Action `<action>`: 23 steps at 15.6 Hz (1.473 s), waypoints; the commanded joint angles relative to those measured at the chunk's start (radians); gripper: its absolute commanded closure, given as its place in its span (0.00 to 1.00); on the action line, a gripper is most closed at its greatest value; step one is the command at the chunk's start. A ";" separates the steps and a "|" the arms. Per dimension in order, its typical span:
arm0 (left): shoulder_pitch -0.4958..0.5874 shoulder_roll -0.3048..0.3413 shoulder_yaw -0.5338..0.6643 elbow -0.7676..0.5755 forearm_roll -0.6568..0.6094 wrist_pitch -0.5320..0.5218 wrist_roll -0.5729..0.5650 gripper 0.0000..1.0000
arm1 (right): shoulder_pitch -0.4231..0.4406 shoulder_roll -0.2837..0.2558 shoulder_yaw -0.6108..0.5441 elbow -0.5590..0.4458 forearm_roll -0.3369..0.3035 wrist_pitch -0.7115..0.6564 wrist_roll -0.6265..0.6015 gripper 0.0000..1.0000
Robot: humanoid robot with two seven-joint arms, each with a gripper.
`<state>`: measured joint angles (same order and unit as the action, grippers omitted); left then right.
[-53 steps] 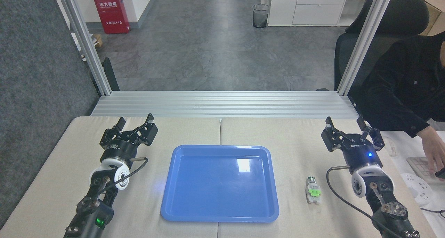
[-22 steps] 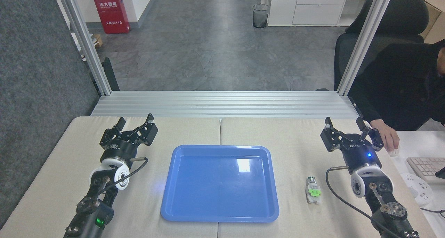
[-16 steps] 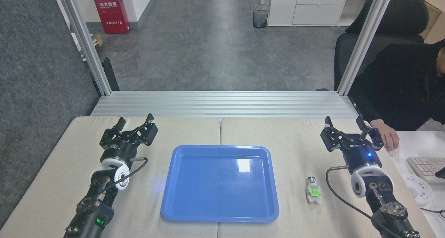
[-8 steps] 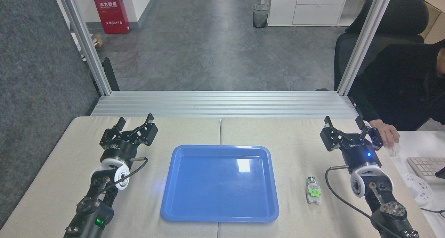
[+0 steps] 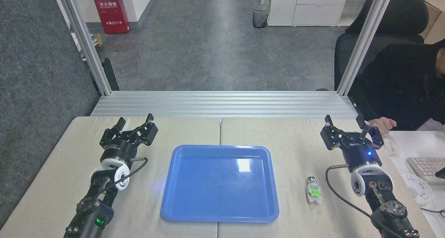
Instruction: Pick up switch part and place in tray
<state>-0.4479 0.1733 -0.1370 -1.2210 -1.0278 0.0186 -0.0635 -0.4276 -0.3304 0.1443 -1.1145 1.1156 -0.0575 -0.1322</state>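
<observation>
Person's hand [image 5: 382, 122] lifted, half-hidden behind right gripper [image 5: 344, 122].

Beyond my table, a red cabinet [image 5: 111, 11] on the floor at the far left carries white Chinese characters in two rows; the lower row ends in the number 119, and I cannot make out the characters themselves. My right gripper [image 5: 344, 122] has small white lettering on its black body, too small to read.
</observation>
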 commanded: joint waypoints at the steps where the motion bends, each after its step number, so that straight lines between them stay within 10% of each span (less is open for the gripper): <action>1: 0.000 0.000 0.000 0.000 0.000 0.000 0.001 0.00 | -0.002 -0.001 0.000 -0.001 0.001 0.001 0.000 0.02; 23: 0.000 0.000 -0.001 0.000 0.000 0.000 0.001 0.00 | -0.002 -0.002 0.000 0.001 0.001 0.002 0.000 0.02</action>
<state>-0.4479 0.1734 -0.1371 -1.2210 -1.0278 0.0186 -0.0634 -0.4295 -0.3325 0.1442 -1.1146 1.1162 -0.0557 -0.1322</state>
